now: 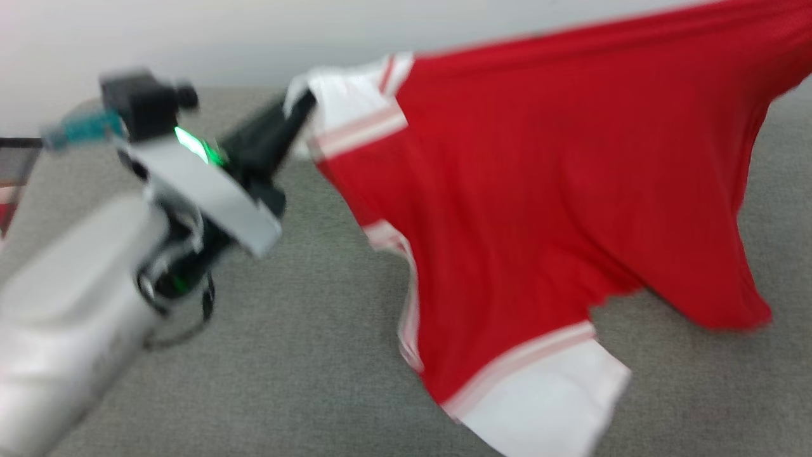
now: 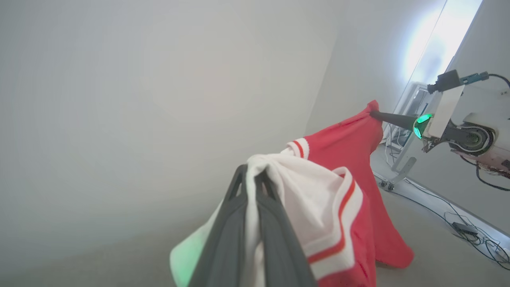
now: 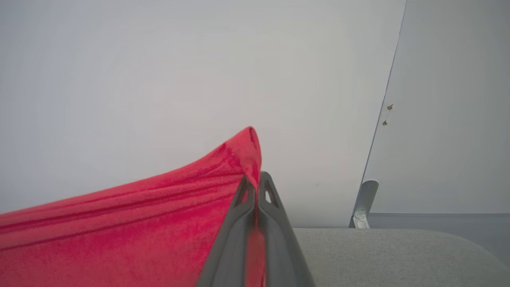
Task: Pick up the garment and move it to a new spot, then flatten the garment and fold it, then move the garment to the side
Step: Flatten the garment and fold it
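- Head view, blurred: my left pincer (image 1: 306, 103) comes in from the left of the frame, its dark fingers pointing up and to the right. They are clamped together on the edge of a white sleeve.
- The garment (image 1: 545, 190) stretches from that pinch in the upper middle across to the upper right corner. Its red body hangs down over the grey padded surface (image 1: 304, 355). The other white sleeve with striped trim dangles at the lower middle. I cannot tell whether that low sleeve touches the padding.
- Left wrist view: my own two fingers rise from the bottom middle, pressed shut with white sleeve cloth squeezed between them and spilling to the right.
- Further right in this frame, my right pincer (image 2: 372, 113) reaches in from the right edge. A green light (image 2: 423, 118) glows behind its fingers. Its tips are closed on a red corner of the garment, which sags between the two pinches.
- Cables (image 2: 470, 233) lie on the floor at the lower right.
- Right wrist view: my right fingers stand at the bottom middle, shut on red cloth. A peak of fabric pokes above the tips, and the rest falls away to the lower left. The grey padding sits at the lower right, a pale wall (image 3: 159, 79) behind.
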